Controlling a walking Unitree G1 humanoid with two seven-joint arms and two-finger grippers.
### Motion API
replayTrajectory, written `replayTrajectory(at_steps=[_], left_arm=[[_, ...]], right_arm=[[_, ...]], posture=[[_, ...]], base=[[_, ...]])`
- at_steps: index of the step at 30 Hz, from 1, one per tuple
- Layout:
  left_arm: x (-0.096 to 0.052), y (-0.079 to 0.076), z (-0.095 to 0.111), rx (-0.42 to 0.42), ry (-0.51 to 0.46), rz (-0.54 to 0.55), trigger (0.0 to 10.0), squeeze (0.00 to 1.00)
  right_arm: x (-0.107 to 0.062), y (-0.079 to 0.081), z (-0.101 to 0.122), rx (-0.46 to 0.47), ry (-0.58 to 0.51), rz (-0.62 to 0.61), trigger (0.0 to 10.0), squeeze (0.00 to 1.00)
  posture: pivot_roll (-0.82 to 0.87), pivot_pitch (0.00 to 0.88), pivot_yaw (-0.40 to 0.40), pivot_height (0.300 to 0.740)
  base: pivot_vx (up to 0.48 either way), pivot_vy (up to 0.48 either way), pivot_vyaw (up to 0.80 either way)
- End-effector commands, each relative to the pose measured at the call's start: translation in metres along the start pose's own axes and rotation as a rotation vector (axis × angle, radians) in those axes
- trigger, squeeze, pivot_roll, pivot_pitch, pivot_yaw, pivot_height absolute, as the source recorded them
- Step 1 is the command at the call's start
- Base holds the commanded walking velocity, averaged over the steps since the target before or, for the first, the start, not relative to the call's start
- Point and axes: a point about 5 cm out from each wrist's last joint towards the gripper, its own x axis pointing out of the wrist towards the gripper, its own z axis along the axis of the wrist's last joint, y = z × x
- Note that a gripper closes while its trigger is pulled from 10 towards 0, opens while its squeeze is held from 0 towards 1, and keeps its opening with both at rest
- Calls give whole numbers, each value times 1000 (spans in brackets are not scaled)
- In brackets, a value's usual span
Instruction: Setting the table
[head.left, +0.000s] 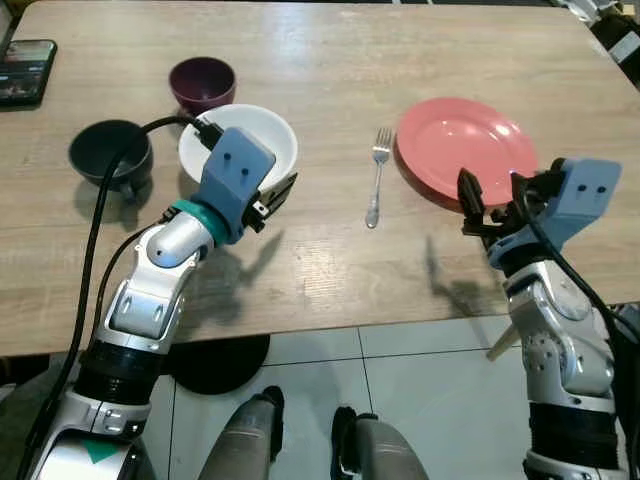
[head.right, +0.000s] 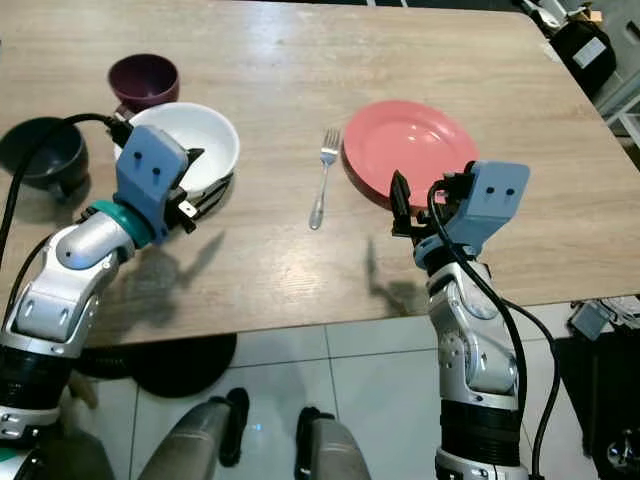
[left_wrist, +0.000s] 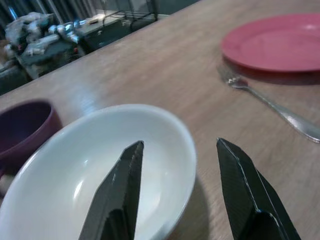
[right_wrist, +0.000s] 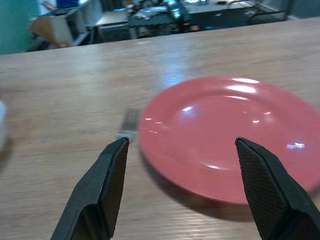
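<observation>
A white bowl (head.left: 240, 140) sits on the wooden table (head.left: 320, 270), with a purple bowl (head.left: 202, 82) behind it and a dark mug (head.left: 110, 150) to its left. My left gripper (head.left: 278, 197) is open at the bowl's right rim. In the left wrist view one finger (left_wrist: 122, 190) is over the bowl's inside and the other (left_wrist: 245, 190) outside the rim. A silver fork (head.left: 377, 175) lies just left of a pink plate (head.left: 465, 150). My right gripper (head.left: 492, 190) is open at the plate's near edge, holding nothing.
A dark phone (head.left: 25, 70) lies at the table's far left edge. The table's near edge runs just below both arms, with tiled floor (head.left: 400, 400) and a round black table base (head.left: 215, 365) underneath. Bare wood lies between the bowl and the fork.
</observation>
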Motion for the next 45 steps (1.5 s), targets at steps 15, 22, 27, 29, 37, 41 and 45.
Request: replayTrajectory(at_steps=[15,22,27,29,37,41,45], left_arm=[[-10,8,-4,12,55,70,10000,0],[-24,22,-5,30,93,134,10000,0],[-33,32,-3,46,99,158,10000,0],[-39,38,1,56,98,164,10000,0],[-45,37,10,60,87,146,10000,0],[-45,35,11,56,87,142,10000,0],[-45,34,12,51,89,139,10000,0]], right_arm=[[22,82,-41,13,160,230,10000,0],[27,92,-52,0,220,215,10000,0],[33,85,-58,4,247,113,10000,0],[40,79,-60,14,244,32,10000,0],[54,54,-63,13,281,-155,10000,0],[56,50,-66,-20,314,-180,10000,0],[56,45,-70,-87,352,-202,10000,0]], posture=[[204,183,-24,740],[239,203,-45,740],[268,218,-56,740],[281,224,-57,740],[298,232,-61,740],[297,233,-63,740],[292,238,-67,740]], base=[[0,0,0],[0,0,0],[0,0,0],[0,0,0],[0,0,0],[0,0,0],[0,0,0]])
